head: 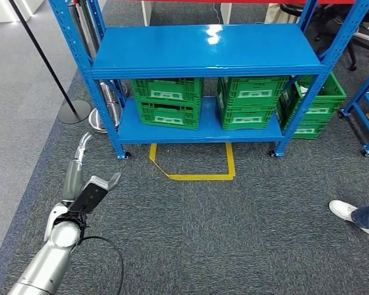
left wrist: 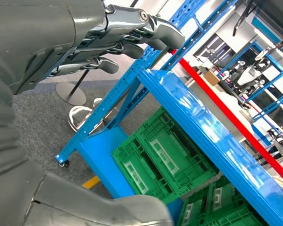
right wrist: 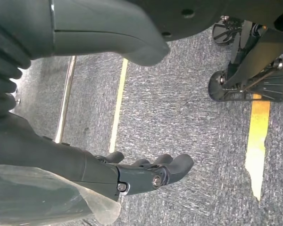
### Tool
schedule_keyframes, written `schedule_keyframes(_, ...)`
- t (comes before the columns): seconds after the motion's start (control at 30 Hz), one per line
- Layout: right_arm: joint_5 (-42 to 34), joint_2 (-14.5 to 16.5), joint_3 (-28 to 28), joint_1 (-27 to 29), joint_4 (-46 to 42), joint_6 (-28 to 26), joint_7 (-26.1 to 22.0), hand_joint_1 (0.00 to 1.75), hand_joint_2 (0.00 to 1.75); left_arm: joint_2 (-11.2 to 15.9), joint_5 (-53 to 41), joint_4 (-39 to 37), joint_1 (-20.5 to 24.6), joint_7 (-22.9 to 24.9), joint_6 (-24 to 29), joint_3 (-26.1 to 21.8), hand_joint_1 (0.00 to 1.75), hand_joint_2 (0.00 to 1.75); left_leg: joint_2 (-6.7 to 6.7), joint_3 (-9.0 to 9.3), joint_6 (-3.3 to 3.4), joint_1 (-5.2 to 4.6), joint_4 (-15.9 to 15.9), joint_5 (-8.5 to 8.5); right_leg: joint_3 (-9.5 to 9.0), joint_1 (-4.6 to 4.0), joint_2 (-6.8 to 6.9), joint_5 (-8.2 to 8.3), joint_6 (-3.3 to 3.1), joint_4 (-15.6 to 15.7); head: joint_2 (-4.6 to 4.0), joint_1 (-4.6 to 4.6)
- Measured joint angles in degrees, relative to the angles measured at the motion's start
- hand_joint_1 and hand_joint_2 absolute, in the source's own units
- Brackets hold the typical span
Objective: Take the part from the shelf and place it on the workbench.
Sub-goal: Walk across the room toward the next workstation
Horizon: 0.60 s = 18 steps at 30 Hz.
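Grey carpet [head: 229, 239], one blue shelf [head: 206, 49], six green crates [head: 168, 101]

Bright, even overhead light, white glare patch on the blue shelf top [head: 210, 34], soft shadow under the shelf, slight bowing at head-view edges, background of left wrist view washed out, near hand surfaces perhaps slightly blurred.

Grey carpet [head: 248, 233] with yellow tape [head: 201, 176] in front of the blue shelf.
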<state>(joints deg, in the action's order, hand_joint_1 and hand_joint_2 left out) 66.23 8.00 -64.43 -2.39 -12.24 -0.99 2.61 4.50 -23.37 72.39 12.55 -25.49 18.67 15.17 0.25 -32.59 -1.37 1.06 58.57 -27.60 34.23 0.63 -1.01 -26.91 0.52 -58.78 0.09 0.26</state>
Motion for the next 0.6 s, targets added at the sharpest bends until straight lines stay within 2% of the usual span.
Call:
schedule_keyframes(0.4,0.3,0.0,0.0,0.1,0.0,1.8,-0.9,0.00,1.75,0.0,-0.8,0.0,0.0,0.3,0.7,0.0,0.00,1.75,0.00,0.01,0.22,0.04,0.0,0.09,0.03,-0.03,0.01,0.05,0.08,0.0,0.00,-0.02)
schedule_keyframes(0.47,0.2,0.0,0.0,0.1,0.0,1.7,-0.8,0.00,0.87,0.0,-1.0,0.0,0.0,0.4,0.9,0.0,0.00,1.75,0.00,0.01,0.22,0.04,0.0,0.09,0.03,-0.03,0.01,0.05,0.08,0.0,0.00,-0.02)
schedule_keyframes(0.53,0.0,0.0,0.0,0.1,0.0,1.7,-0.8,0.00,0.00,-0.1,-1.2,0.0,0.0,0.4,1.1,0.0,0.00,0.87,0.00,0.01,0.22,0.04,0.0,0.09,0.03,-0.03,0.00,0.05,0.08,0.0,0.00,-0.02)
schedule_keyframes(0.6,-0.3,0.0,0.0,0.1,0.0,1.7,-1.0,0.00,0.00,-0.1,-1.3,0.0,0.0,0.4,1.1,0.0,0.00,0.00,0.00,0.01,0.22,0.04,0.0,0.09,0.03,-0.03,0.01,0.05,0.08,0.0,0.00,-0.02)
